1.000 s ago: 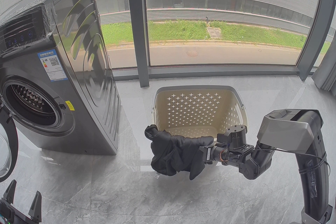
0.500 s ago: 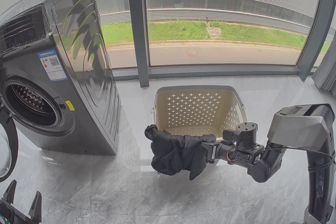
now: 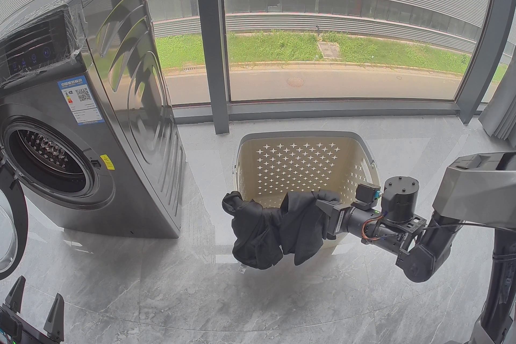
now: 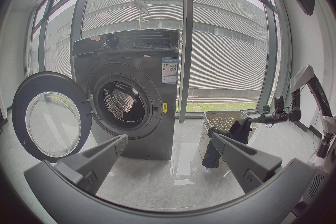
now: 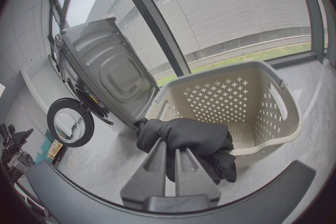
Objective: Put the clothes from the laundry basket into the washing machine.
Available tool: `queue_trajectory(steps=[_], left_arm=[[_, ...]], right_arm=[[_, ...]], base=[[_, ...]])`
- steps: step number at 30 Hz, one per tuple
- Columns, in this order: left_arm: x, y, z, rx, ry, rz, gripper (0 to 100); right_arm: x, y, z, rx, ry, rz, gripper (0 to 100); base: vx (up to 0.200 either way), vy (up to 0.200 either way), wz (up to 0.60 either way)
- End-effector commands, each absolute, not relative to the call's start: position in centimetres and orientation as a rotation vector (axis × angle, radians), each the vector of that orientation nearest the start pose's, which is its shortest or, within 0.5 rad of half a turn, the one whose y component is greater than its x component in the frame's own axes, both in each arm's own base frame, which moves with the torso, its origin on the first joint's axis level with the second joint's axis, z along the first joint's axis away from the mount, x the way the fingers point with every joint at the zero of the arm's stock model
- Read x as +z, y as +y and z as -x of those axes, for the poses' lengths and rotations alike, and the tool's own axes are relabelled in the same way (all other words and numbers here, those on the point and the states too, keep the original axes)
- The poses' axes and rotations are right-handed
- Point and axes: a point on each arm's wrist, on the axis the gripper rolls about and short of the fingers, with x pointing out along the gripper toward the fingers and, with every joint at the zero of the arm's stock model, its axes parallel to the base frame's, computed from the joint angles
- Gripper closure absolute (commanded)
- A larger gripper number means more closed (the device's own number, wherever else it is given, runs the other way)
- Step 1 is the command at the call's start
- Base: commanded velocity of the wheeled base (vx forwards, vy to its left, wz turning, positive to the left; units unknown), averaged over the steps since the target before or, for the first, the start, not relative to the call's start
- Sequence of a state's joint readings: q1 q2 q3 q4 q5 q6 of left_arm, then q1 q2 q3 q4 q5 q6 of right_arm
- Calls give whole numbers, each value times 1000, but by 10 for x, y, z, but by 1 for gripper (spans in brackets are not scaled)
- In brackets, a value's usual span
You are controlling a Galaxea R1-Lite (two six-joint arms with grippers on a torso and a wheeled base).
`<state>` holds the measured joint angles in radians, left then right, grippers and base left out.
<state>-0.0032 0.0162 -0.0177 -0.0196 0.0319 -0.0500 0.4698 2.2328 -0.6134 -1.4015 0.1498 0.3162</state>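
— Head view? 
— My right hand (image 3: 324,217) is clamped on the black garment (image 3: 266,237), which is draped over the laundry basket's (image 3: 301,136) near rim.
— Left wrist? 
— My left hand (image 4: 168,139) has its fingers apart and faces the open washing machine (image 4: 140,70).
— Right wrist? 
— Fingers pinching the fabric.

washing machine (image 3: 80,108) left of laundry basket (image 3: 301,167), clothes (image 3: 258,237) draped over basket's near rim, window (image 3: 344,12) behind

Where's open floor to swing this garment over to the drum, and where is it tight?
Open: the floor between the laundry basket and the left gripper, up to the washing machine's front; the drum mouth is unobstructed. Tight: the strip between machine and basket, where the black garment in the right gripper drapes the rim, and beside the open door.
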Motion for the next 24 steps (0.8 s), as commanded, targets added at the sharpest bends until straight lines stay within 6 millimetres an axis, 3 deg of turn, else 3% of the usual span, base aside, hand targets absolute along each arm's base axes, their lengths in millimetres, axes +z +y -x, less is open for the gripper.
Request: queue_trajectory(steps=[1, 5, 9, 24], left_arm=[[78, 1, 23, 30, -21, 49, 0], [78, 1, 23, 32, -21, 49, 0], [78, 1, 23, 33, -22, 48, 0], [78, 1, 23, 32, -21, 49, 0]], right_arm=[[73, 157, -293, 605, 213, -283, 100], [109, 153, -277, 633, 117, -298, 100], [132, 148, -269, 637, 39, -292, 100], [194, 115, -232, 546, -86, -211, 100]], base=[[0, 0, 0], [0, 0, 0], [0, 0, 0], [0, 0, 0]])
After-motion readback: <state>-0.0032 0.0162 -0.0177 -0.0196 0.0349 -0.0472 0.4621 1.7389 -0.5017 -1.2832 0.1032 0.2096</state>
